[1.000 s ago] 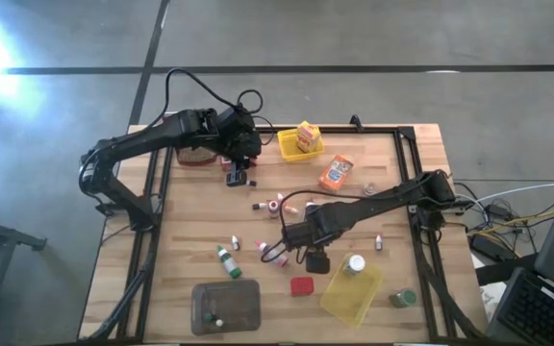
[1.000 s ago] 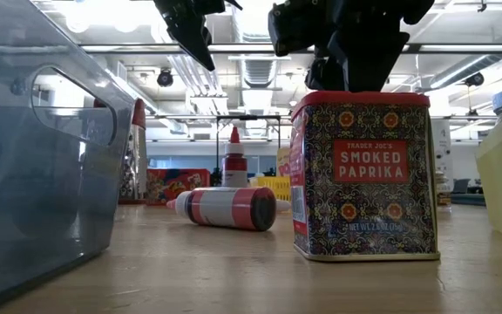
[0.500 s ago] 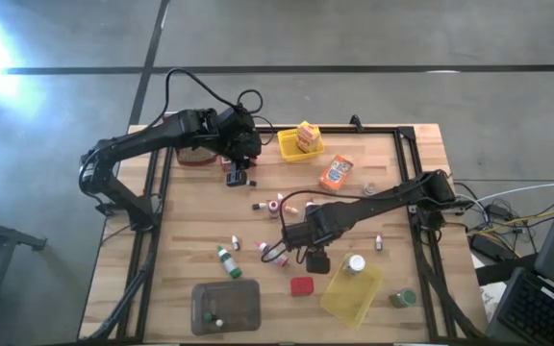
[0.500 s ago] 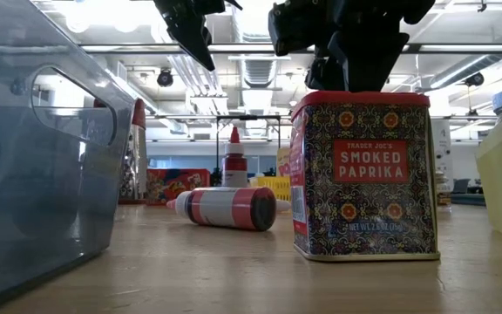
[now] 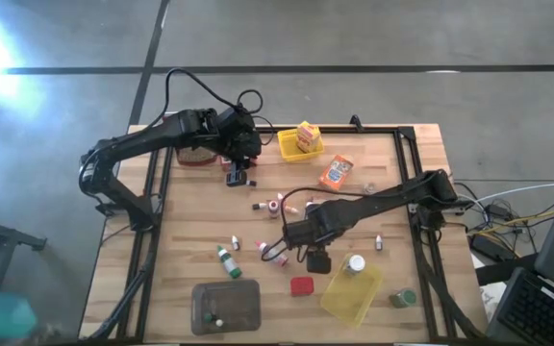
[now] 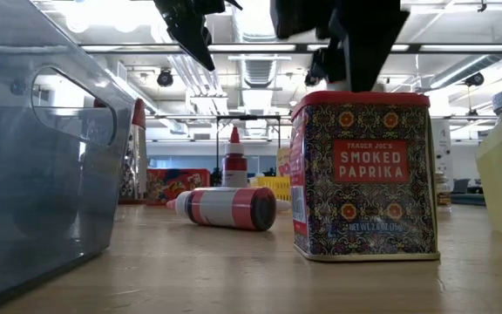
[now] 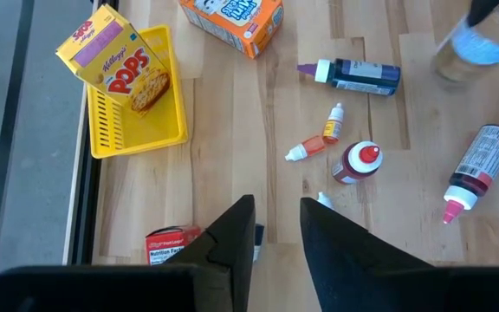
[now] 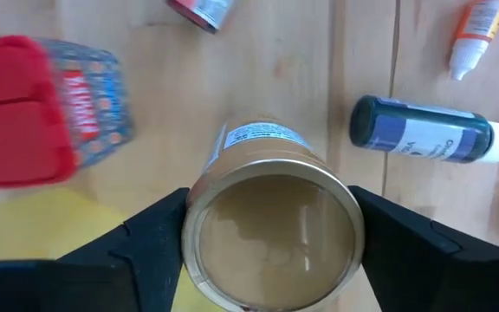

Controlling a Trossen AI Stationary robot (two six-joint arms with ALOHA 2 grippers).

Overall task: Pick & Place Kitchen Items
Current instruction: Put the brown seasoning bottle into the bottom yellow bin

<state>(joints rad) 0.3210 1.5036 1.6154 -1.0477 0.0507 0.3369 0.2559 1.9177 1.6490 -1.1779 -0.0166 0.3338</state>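
the right gripper (image 8: 271, 238) is grasping a jar (image 8: 271, 230); carrying it level, release only above the yellow basket (image 5: 354, 293) beside it.

The table (image 5: 190, 231) is pale wood with a visible grain and a smooth, faintly shiny finish, framed by dark matt rails (image 5: 150, 221). The paprika tin (image 6: 364, 174) looks like printed metal with a glossy red lid, the bin (image 6: 33, 148) is clear grey plastic, the far yellow basket is slotted glossy plastic, and the cereal box (image 7: 115, 56) is printed card. The jar (image 8: 271, 230) between the right gripper's (image 8: 271, 251) matt black plastic fingers (image 8: 145, 251) has a see-through shiny wall, and the small bottles (image 7: 353, 75) are glossy plastic with paper labels
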